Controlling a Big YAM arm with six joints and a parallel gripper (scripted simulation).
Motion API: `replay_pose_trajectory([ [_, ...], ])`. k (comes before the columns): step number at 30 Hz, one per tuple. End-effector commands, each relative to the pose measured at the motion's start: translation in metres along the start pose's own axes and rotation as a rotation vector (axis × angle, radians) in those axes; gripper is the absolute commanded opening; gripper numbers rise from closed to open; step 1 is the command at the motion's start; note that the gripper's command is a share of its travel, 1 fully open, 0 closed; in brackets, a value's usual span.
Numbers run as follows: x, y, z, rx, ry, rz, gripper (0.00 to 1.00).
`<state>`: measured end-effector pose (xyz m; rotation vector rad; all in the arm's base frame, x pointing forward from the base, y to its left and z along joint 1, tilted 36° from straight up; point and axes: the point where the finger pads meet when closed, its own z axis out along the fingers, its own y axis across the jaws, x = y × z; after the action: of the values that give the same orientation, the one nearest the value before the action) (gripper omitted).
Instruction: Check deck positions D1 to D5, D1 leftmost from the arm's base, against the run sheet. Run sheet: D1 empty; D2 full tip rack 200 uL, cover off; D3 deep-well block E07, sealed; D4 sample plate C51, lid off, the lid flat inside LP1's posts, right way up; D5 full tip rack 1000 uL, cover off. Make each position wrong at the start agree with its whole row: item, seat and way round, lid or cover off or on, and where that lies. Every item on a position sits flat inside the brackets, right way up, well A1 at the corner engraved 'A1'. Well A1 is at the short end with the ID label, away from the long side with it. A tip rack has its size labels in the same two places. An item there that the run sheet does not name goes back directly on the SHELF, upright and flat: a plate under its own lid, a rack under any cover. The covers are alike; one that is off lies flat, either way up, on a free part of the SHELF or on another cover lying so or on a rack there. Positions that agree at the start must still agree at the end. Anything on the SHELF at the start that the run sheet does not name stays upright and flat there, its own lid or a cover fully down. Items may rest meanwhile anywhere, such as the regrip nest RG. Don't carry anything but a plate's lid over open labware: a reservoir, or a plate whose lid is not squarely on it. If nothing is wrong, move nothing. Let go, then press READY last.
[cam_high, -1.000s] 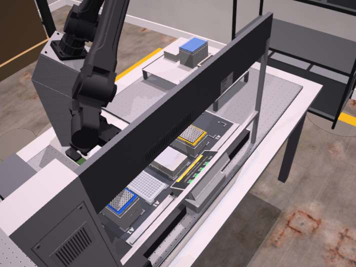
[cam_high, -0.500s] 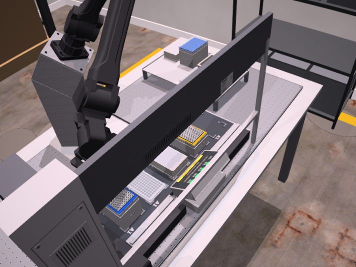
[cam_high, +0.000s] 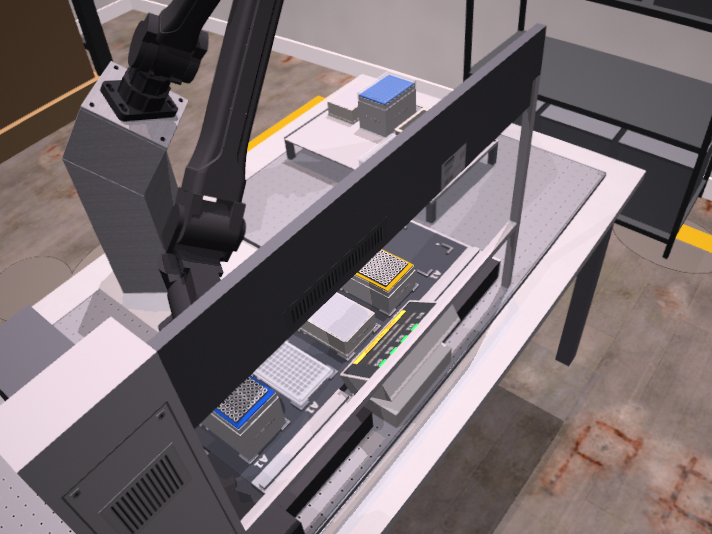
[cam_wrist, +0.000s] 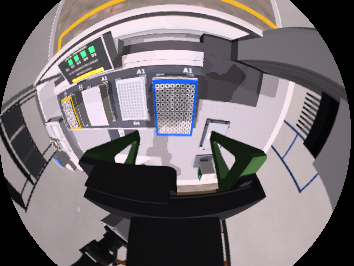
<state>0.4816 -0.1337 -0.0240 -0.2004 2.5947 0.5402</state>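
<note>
Top view, going left to right: a blue-rimmed tip rack (cam_high: pixel 244 399) sits low on the dark deck. It is a grey box, and its top is full of small round holes with tips in them. Just beside it lies a clear sample plate (cam_high: pixel 293 372), flat and thin, with rows of tiny wells and no lid on it. Next comes a deep-well block (cam_high: pixel 340 321), a chunky grey box with a smooth pale sheet over its top. After that stands a yellow-rimmed tip rack (cam_high: pixel 384 269), also full of little dots. The last spot has only a small white bracket (cam_high: pixel 443 247). Far back on the white table (cam_high: pixel 580 229), a raised shelf (cam_high: pixel 322 140) carries a grey box with a blue cover (cam_high: pixel 386 89). In the wrist view, the green jaws stand wide apart and hold nothing, above the deck near the blue rack.
</note>
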Motion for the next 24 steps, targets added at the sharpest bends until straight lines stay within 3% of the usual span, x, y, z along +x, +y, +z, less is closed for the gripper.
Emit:
replay_pose_trajectory([
  [1,-0.005,0.001,0.008,0.002,-0.007,0.009,1.00],
  [8,-0.015,-0.003,0.030,0.008,-0.020,0.000,1.00],
  [11,-0.006,0.001,0.037,0.000,-0.008,0.009,1.00],
  [12,-0.010,-0.005,0.025,0.012,-0.022,0.007,1.00],
  [24,-0.010,-0.005,0.025,0.012,-0.022,0.007,1.00],
])
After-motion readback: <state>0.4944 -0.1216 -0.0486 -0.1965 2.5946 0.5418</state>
